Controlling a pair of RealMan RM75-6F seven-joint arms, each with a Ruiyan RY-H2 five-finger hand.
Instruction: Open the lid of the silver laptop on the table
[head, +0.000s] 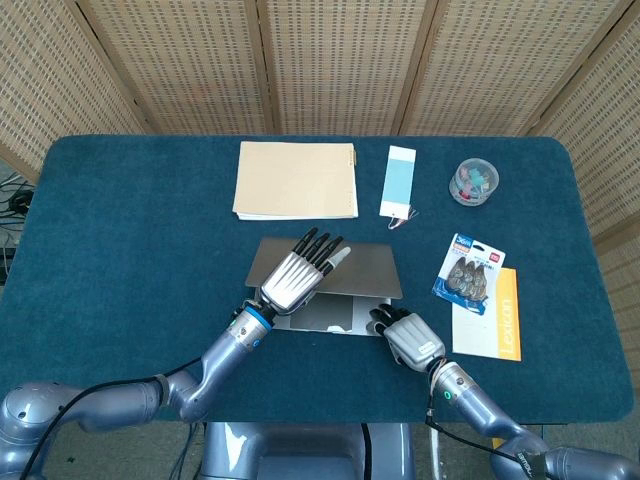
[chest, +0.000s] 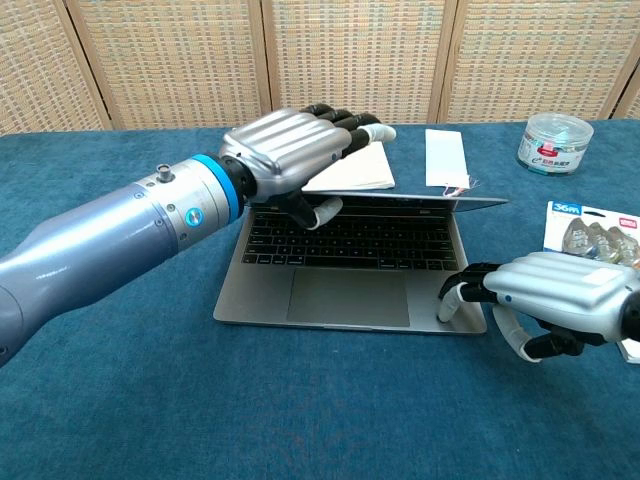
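The silver laptop (head: 362, 272) (chest: 350, 270) lies at the table's middle, its lid (chest: 420, 200) raised partway so the black keyboard shows in the chest view. My left hand (head: 295, 276) (chest: 285, 162) grips the lid's left part, fingers over the top and thumb underneath. My right hand (head: 410, 338) (chest: 562, 294) sits at the laptop's front right corner, its arched fingertips (chest: 452, 296) resting on the palm rest and holding nothing.
A beige folder (head: 295, 180) (chest: 355, 172) lies just behind the laptop. A blue-and-white strip (head: 398, 180), a clear round tub of clips (head: 474, 182) (chest: 555, 143), a blister pack (head: 468, 268) (chest: 592, 228) and an orange booklet (head: 495, 322) lie to the right.
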